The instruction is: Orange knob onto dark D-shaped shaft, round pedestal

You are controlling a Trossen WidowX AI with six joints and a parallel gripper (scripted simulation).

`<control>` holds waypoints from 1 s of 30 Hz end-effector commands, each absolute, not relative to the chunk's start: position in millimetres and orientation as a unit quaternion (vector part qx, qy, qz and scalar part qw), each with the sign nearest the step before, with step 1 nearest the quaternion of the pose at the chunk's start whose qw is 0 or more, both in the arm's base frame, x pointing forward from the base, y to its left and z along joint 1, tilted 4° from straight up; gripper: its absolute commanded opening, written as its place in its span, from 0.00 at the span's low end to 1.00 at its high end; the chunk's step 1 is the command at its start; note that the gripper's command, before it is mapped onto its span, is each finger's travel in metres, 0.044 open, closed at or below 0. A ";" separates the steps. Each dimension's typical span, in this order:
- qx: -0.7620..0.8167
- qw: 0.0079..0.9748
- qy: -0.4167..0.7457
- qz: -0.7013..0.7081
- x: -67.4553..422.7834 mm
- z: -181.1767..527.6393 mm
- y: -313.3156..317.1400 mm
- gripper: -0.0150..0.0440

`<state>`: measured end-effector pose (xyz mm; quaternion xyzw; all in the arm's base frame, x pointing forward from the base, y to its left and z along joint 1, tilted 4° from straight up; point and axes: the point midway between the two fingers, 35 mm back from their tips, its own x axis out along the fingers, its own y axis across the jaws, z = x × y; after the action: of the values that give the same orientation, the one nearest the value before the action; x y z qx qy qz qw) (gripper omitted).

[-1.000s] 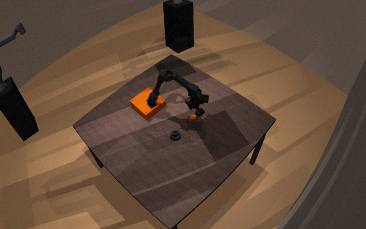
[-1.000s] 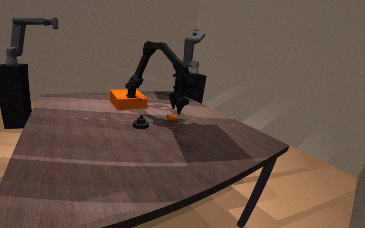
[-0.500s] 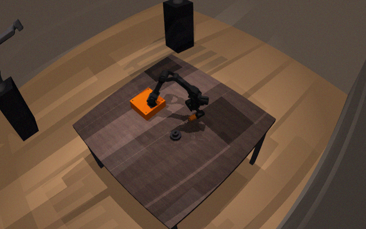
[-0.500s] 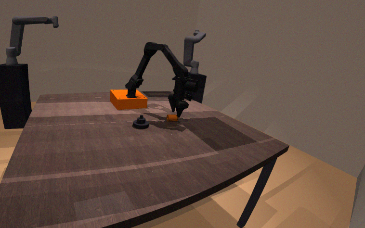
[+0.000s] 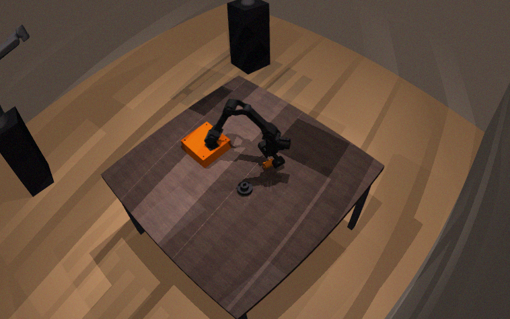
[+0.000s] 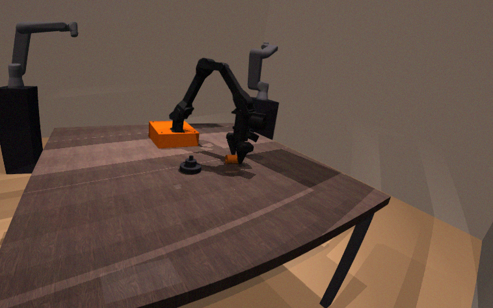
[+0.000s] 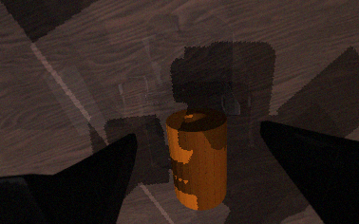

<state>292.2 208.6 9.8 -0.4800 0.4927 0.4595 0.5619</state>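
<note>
Two black fingers of the gripper [image 7: 197, 166] stand spread wide, one on each side of the orange knob [image 7: 197, 161] — neither touching it. It lies on its side on the table [image 6: 125, 214], its hole end turned partly toward the wrist camera. Nearby — well clear of the knob — sits the round pedestal [image 6: 190, 167] with its dark shaft [image 6: 190, 158].

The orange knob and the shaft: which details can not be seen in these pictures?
- Orange knob: the flat side of its hole; wrist view, the hole is dark with shadow and seen at an angle.
- Shaft on the pedestal: its flat side; top and exterior views, too small.
- Pedestal: absent from the wrist view, beyond the frame edge.
- End effector: open; finger bases cut off by the lower edge.
</note>
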 end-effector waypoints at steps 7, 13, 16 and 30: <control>-0.482 0.558 0.495 0.459 291.2 1.8 206.9 0.73; -0.482 0.558 0.495 0.459 291.2 1.8 206.9 0.66; -0.482 0.558 0.495 0.459 291.2 1.8 206.9 0.66; -0.482 0.558 0.495 0.459 291.2 1.8 206.9 0.56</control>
<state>291.2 207.4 2.3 -0.4801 0.4954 0.4592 0.5597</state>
